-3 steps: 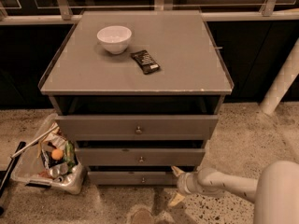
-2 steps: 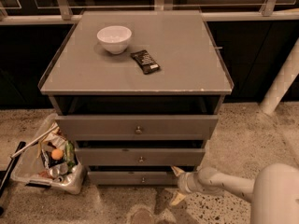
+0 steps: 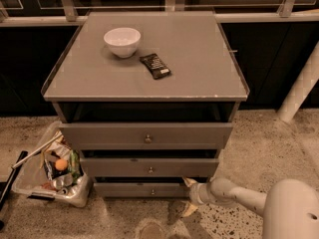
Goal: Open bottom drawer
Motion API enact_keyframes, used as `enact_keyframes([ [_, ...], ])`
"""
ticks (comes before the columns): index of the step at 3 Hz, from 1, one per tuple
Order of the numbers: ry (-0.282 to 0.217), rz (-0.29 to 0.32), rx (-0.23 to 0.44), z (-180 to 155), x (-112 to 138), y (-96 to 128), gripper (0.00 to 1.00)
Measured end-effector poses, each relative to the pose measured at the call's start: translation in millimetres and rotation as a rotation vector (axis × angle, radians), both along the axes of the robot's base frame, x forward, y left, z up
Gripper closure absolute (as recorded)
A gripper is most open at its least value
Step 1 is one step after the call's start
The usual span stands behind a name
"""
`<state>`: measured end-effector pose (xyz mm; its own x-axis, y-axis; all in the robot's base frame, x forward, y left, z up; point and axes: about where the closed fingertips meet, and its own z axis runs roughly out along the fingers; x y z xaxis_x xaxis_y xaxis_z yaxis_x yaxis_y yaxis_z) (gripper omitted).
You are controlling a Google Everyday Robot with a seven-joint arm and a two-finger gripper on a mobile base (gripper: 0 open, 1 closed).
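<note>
The bottom drawer (image 3: 134,189) is the lowest and slimmest of three grey fronts on the cabinet, with a tiny metal knob (image 3: 153,191) at its centre. Its front sits slightly forward, in line with the two above. My gripper (image 3: 189,196) is low by the floor at the right end of that front, to the right of the knob. Its fingers are open, one fingertip (image 3: 188,182) up near the drawer's top right corner and the other down by the floor. Nothing is held between them.
A middle drawer (image 3: 149,167) and a taller top drawer (image 3: 147,135) sit above. On the cabinet top (image 3: 199,59) are a white bowl (image 3: 122,41) and a dark snack packet (image 3: 155,65). A plastic bin of rubbish (image 3: 52,171) stands on the floor to the left. A white pole (image 3: 299,91) rises at the right.
</note>
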<state>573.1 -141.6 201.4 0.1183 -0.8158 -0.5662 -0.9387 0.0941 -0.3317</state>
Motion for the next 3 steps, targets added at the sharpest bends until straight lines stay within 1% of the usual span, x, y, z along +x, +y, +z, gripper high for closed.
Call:
enact_keyframes([
  [1,-0.018,-0.001,0.005,-16.4,17.7,-3.3,0.0],
  [3,0.007,-0.018,0.034,-31.7,31.3,-6.7,0.0],
])
